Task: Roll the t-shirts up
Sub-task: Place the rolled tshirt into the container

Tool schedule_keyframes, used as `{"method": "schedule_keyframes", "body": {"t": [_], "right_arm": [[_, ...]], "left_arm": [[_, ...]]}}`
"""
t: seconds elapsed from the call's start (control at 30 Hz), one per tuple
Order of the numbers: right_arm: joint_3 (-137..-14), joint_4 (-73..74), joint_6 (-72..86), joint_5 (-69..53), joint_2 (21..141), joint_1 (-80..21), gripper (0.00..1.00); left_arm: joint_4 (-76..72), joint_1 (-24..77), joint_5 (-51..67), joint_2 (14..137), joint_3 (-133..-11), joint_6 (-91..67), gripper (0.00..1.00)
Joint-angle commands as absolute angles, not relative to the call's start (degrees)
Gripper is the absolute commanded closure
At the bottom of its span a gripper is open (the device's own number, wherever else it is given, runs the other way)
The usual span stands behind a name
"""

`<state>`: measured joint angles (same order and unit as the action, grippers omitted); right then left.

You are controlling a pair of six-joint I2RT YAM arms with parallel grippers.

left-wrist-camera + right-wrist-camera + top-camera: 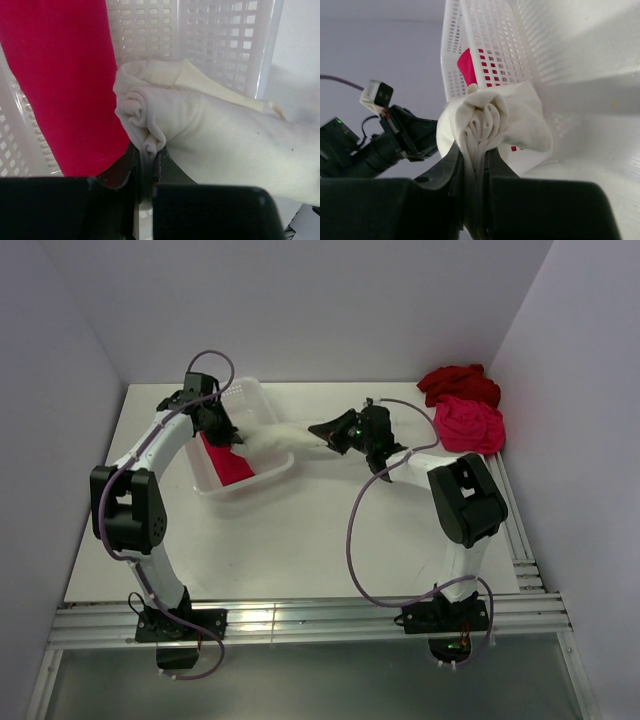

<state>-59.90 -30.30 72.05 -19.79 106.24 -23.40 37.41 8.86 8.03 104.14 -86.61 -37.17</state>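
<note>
A cream-white t-shirt (282, 437), rolled into a long bundle, stretches from the white mesh basket (262, 398) out to the right. My left gripper (232, 435) is shut on its left end (150, 117) over the basket. My right gripper (325, 430) is shut on its bunched right end (492, 117). A pink-red rolled t-shirt (228, 462) lies inside the basket, filling the left of the left wrist view (60, 75). A dark red t-shirt (458, 383) and a hot pink t-shirt (470, 425) lie crumpled at the far right corner.
The basket wall (225, 40) stands right behind the cream bundle, and its side (485, 45) is close in front of the right gripper. The left arm's wrist (395, 137) shows at the left of the right wrist view. Walls close in the table at back and sides.
</note>
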Motion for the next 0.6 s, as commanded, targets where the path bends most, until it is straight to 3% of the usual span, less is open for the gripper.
{"method": "schedule_keyframes", "body": {"t": [0.0,0.27,0.57], "right_arm": [[-65.03,-29.10,66.29,-21.09,106.26,-23.03,1.00],[-71.36,-18.65,55.82,-20.31,102.66,-25.92,1.00],[-78.57,-9.68,46.07,-18.99,103.36,-33.39,1.00]], "left_arm": [[37.70,8.44,7.12,105.12,-90.43,-35.68,1.00],[37.36,7.03,8.08,108.63,-96.41,-34.02,1.00],[34.98,3.17,11.42,118.20,-112.73,-29.72,1.00]]}}
